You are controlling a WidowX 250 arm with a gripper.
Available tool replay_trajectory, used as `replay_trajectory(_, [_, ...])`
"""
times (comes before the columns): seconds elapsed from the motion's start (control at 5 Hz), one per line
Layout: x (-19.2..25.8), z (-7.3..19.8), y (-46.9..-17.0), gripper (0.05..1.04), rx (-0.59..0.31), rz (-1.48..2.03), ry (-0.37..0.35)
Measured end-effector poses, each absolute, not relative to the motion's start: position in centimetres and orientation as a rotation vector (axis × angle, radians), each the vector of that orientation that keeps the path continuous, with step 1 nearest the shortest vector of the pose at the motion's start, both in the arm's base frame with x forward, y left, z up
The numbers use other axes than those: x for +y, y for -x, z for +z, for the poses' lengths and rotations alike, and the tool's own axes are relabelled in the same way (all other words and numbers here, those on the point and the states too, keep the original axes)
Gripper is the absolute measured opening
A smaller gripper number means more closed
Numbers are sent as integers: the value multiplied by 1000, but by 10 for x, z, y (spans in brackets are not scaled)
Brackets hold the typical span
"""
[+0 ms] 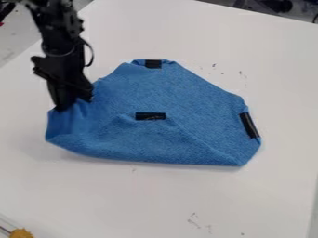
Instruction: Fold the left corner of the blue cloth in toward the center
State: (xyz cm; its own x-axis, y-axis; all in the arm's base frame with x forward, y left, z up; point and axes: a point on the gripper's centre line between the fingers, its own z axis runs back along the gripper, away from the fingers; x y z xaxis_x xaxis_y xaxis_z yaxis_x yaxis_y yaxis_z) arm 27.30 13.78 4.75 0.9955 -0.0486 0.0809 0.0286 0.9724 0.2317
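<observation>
My gripper (72, 104): touching the cloth's left end; I can't tell whether it grips.
Blue cloth (180, 100): partly folded on the white counter (168, 200), black strips (150, 116) on it.

A hand could pass over the smooth white desk (162, 200) nearer the camera; the folded blue fabric cloth (199, 102) and black jointed robot arm (61, 46) obstruct the middle and upper left.

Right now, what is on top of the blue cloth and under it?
Three black strips lie on the blue cloth, and the claw touches one end. What is under it cannot be seen: the cloth covers it.
</observation>
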Motion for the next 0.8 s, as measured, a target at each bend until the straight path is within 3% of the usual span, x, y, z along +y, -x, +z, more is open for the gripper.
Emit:
replay_trajectory(0.6, [78, 22, -333, 106, -17, -126, -101])
replay_trajectory(0.8, [70, 22, -336, 282, -5, -131, -93])
